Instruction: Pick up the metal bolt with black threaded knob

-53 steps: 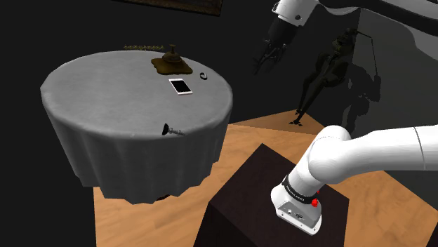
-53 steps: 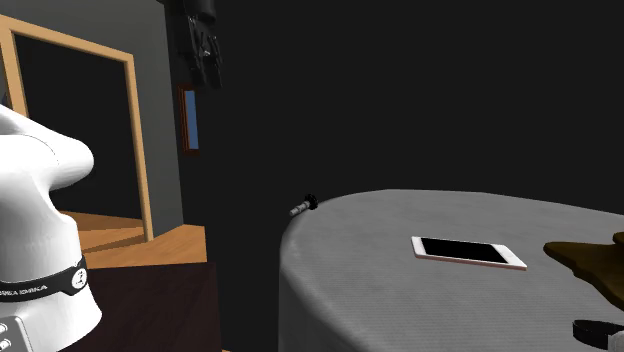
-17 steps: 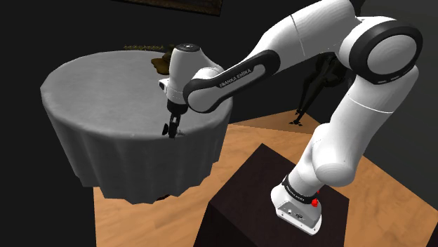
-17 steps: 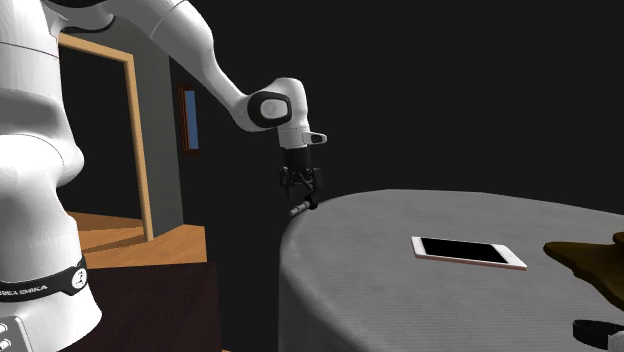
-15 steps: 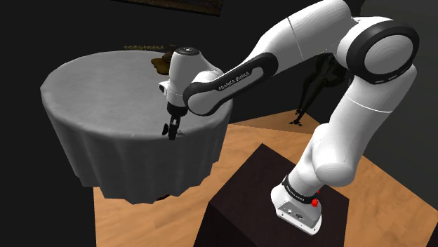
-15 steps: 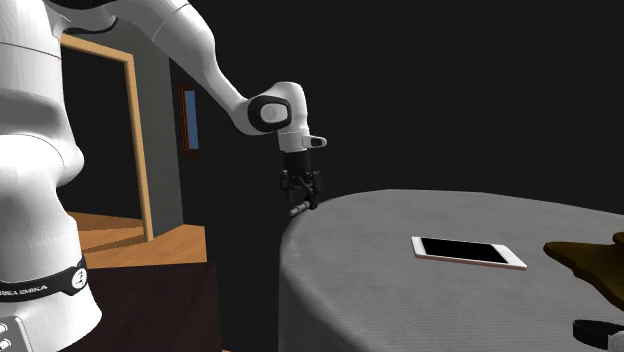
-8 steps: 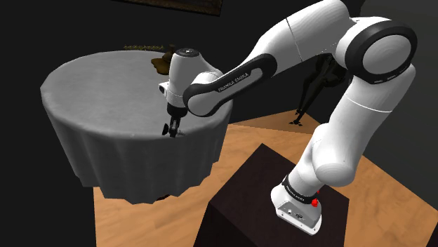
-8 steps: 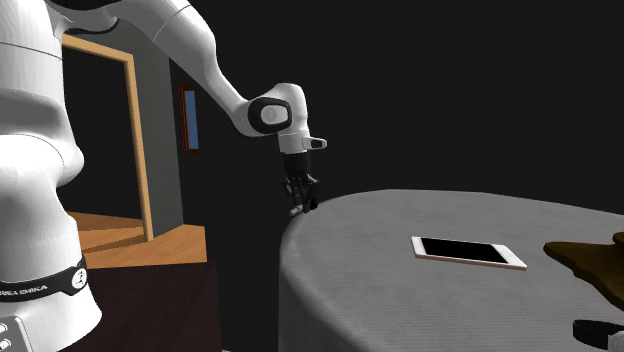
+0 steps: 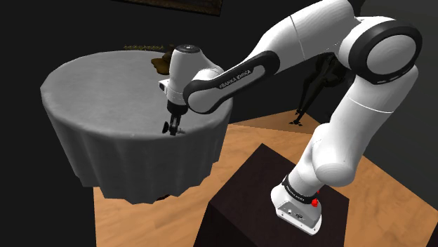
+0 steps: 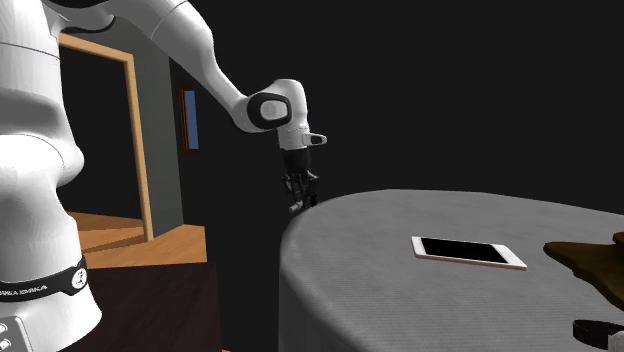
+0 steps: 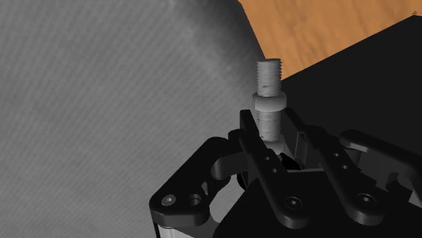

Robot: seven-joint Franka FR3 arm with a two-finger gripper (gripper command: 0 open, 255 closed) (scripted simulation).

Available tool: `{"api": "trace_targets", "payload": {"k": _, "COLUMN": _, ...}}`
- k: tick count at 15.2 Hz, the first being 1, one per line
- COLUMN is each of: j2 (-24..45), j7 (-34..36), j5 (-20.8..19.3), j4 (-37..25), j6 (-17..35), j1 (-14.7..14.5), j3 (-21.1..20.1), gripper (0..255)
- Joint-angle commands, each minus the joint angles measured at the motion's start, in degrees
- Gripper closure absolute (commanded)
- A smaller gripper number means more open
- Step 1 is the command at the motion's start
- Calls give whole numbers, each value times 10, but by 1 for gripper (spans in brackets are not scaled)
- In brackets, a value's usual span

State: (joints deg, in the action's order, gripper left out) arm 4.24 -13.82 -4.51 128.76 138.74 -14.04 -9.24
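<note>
Bolt (image 11: 269, 91), grey threaded shaft with a collar, sits clamped between the narrow-set jaws at the rim of the round grey-draped desk (image 9: 105, 84). Wrist view gives the grip plainly, wood floor (image 11: 324, 27) beyond the rim. Second exterior view adds a phone (image 10: 468, 252) lying flat on the desk, well apart from the jaws.

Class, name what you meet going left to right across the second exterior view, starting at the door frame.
From the left: wooden door frame → blue wall panel → claw clasping the bolt → phone → brown object.
</note>
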Motion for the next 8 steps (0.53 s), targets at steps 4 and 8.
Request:
{"api": "trace_targets", "payload": {"k": 4, "j2": -21, "j7": -6, "j5": 8, "j4": -16, "j6": -37, "j1": 0, "j3": -1, "gripper": 255}}
{"api": "trace_targets", "payload": {"k": 8, "j2": -38, "j7": -11, "j5": 13, "j4": -29, "j6": -67, "j1": 0, "j3": -1, "gripper": 255}}
